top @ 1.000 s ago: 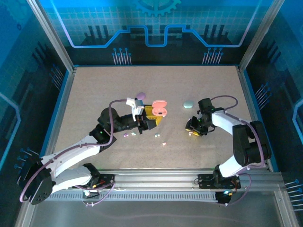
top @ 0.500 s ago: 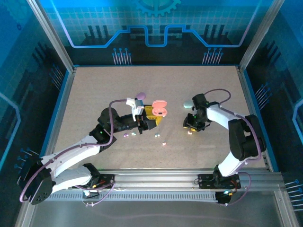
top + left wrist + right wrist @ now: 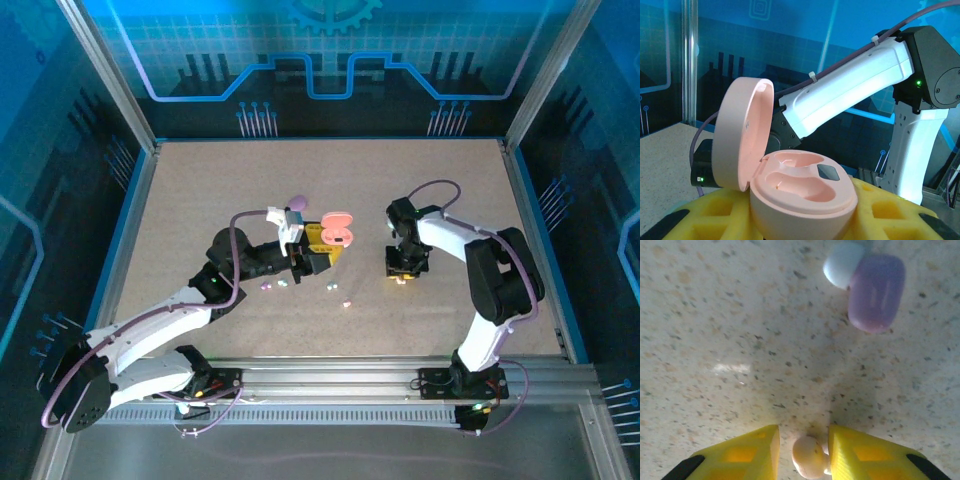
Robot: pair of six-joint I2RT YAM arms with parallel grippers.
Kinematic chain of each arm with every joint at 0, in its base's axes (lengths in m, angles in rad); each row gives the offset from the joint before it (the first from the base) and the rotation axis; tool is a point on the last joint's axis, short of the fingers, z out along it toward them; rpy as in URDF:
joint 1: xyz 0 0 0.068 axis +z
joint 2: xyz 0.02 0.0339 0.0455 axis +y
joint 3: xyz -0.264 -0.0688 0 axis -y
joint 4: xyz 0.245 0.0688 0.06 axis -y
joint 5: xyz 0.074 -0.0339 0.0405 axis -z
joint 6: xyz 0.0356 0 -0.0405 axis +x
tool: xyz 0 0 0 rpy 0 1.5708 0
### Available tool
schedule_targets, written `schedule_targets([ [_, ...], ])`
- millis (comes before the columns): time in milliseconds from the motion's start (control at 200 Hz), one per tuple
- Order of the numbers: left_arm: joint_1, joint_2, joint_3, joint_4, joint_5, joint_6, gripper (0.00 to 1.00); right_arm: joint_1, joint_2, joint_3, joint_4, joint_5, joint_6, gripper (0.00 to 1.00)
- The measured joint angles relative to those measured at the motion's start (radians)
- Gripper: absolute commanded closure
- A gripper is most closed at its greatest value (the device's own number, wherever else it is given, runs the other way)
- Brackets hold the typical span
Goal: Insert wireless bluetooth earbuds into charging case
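left gripper (image 3: 322, 243): clenched on the pink charging case (image 3: 800, 192), which sits between its yellow pads, base down.
pink charging case: lid hinged open and standing up on the left in the left wrist view; both moulded wells bare. In the top view it is mid-table, just right of the gripper (image 3: 338, 230).
right gripper (image 3: 805, 452): pointing down at the table, yellow fingers apart, not gripping. It straddles the pink earbud (image 3: 809, 463).
pink earbud: lies on the table between the right fingers, against the right-hand one in the wrist view, with a gap to the other.
purple earbud (image 3: 876, 292): on the table ahead of the right gripper, well apart from it. A pale blue-white rounded part touches its upper left end.
loose earbuds (image 3: 283, 284): a few tiny ones scattered on the table near the front, below the left gripper and between the two arms.
purple case (image 3: 296, 203): closed, on the table just behind the left gripper.
table (image 3: 200, 190): speckled top. The far edge and both side strips are bare up to the blue rim.
frame rail (image 3: 330, 372): runs along the near edge, by the arm bases.
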Motion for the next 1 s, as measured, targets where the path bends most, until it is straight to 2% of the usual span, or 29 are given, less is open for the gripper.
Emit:
schedule_targets([
  [395, 0.0, 0.0, 0.0, -0.002, -0.007, 0.0, 0.68, 0.018, 0.024, 0.041, -0.045, 0.028, -0.048, 0.69],
  [680, 0.0, 0.0, 0.0, -0.01, -0.007, 0.0, 0.68, 0.019, 0.051, 0.053, -0.058, 0.036, -0.069, 0.75],
  [1001, 0.0, 0.0, 0.0, -0.01, -0.007, 0.0, 0.68, 0.02, 0.062, 0.065, -0.068, 0.036, -0.078, 0.76],
])
